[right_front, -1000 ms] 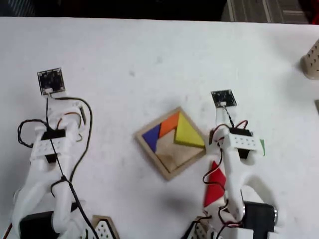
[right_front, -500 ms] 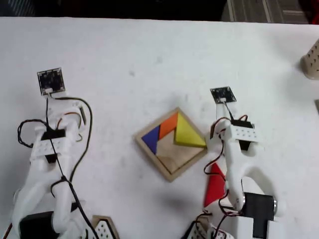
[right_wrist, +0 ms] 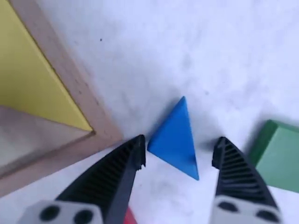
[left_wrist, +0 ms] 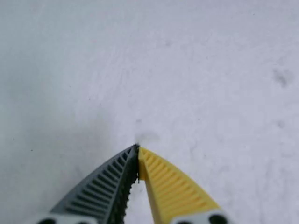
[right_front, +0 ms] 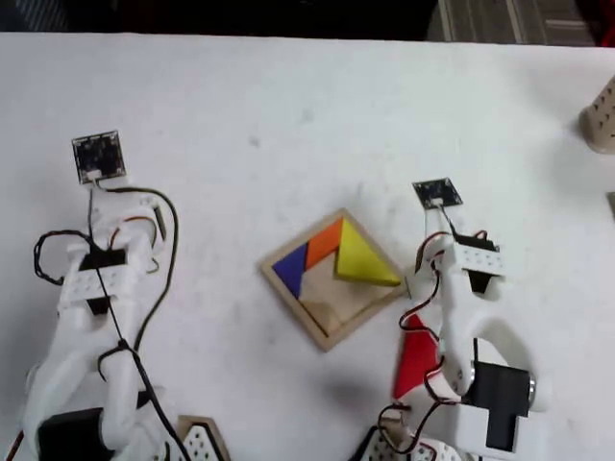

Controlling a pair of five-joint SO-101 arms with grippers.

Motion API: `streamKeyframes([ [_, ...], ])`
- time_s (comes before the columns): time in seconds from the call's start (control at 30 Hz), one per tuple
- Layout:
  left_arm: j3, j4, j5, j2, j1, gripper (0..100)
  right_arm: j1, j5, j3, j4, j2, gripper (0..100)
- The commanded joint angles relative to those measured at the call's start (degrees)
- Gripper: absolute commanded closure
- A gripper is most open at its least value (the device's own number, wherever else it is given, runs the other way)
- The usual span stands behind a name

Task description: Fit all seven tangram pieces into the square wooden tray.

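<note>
Tangram piece for pickup: small blue triangle [right_wrist: 175, 140], flat on the table [right_front: 288, 115] just outside the tray [right_front: 312, 329], beside its right corner.
Tray location: centre of the high view, turned corner-up.
Pieces seated: yellow triangle [right_front: 357, 257], orange piece [right_front: 327, 240] and blue piece [right_front: 291, 264] fill the upper part; bare wood shows below them.
Other loose pieces: green piece [right_wrist: 275, 156] near the small blue triangle; red piece [right_front: 418, 355] at lower right of the high view, partly under the right arm.
Right arm: right gripper [right_wrist: 180, 149] spread, one jaw on each side of the small blue triangle, holding nothing.
Left arm: left gripper [left_wrist: 138, 151] pressed together on nothing, at the left of the high view.
Handling, judged: light, stiff and thin, with smooth painted faces, so likely slippery.
Hold, judged: pinch low across the widest part; the tapering sides could let it squirt out.
</note>
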Motion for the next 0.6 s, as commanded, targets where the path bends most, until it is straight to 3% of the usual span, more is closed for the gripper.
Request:
streamKeyframes([
  [0.0, -0.62, -1.41, -0.62, -0.31, 0.75, 98, -3.21, -7.82, -3.43, 1.36, 0.22, 76.9],
  [0.17, -0.62, -1.41, -0.62, -0.31, 0.66, 98, -5.05, -14.51, -6.95, 3.91, 0.31, 76.9],
  [0.57, -0.62, -1.41, -0.62, -0.31, 0.66, 98, -0.22, -14.77, -11.16, 2.42, 9.89, 76.9],
])
